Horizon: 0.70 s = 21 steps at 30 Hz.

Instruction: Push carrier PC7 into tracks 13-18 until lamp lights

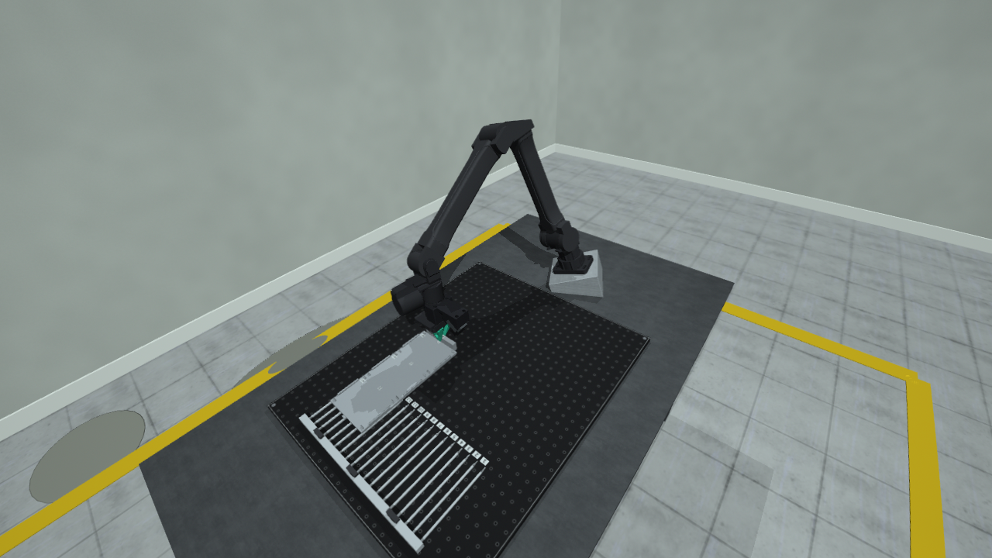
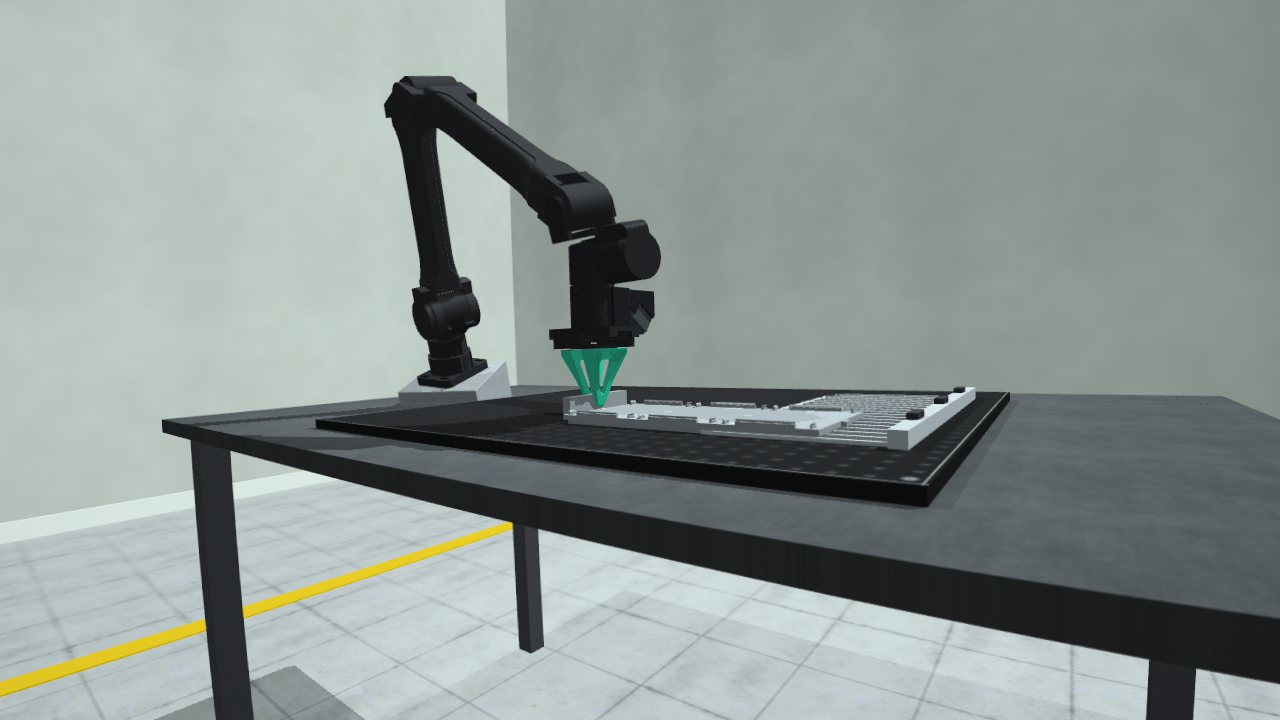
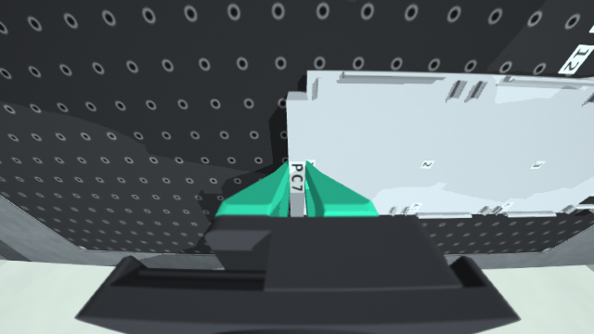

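Note:
Carrier PC7 (image 1: pixel 395 378) is a long light-grey plate lying on the black breadboard. Its far end reaches partly into the loading rails RAILS (image 1: pixel 398 446) on the side nearest the wall. It also shows in the side view (image 2: pixel 707 417) and the wrist view (image 3: pixel 432 144). My gripper (image 3: pixel 297 167) with green fingers is shut on the carrier's handle, the upright tab marked PC7 (image 3: pixel 296 178), at the end toward the arm's base. It shows too in the overhead view (image 1: pixel 443 335) and the side view (image 2: pixel 594 391). The lamps on the stop bar (image 1: pixel 355 471) look dark.
Number tiles (image 1: pixel 447 430) run along the front of the free tracks; tile 12 (image 3: pixel 575 59) shows in the wrist view. The arm's base (image 1: pixel 575 276) stands on a grey block at the back of the table. The breadboard (image 1: pixel 527 360) lies on a dark table.

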Tool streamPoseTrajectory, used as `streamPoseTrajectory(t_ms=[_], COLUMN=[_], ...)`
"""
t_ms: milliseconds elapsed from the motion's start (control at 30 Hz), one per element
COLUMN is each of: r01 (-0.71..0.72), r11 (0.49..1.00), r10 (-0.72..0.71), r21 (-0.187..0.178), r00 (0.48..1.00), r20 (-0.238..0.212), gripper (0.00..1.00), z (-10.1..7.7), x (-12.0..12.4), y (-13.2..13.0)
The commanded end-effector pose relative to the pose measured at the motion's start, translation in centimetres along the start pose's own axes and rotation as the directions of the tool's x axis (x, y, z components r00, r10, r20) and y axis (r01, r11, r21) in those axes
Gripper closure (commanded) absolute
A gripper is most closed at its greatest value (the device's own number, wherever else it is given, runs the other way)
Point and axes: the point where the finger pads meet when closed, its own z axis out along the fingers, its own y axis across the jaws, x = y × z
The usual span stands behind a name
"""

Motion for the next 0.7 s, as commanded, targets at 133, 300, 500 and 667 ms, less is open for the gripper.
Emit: streamPoseTrajectory(t_ms=[133, 300, 500, 667], r01=[-0.006, -0.007, -0.006, -0.005], r11=[0.999, 0.999, 0.999, 0.999], r10=[0.006, 0.008, 0.006, 0.006], r21=[0.046, 0.048, 0.045, 0.045], r00=[1.000, 1.000, 1.000, 1.000], r20=[-0.003, -0.004, -0.003, -0.003], gripper=[1.00, 1.00, 1.00, 1.00], z=[-1.3, -1.3, -1.4, -1.4], x=[-0.1, 0.1, -0.1, -0.1], y=[-3.6, -3.9, -4.5, -5.0])
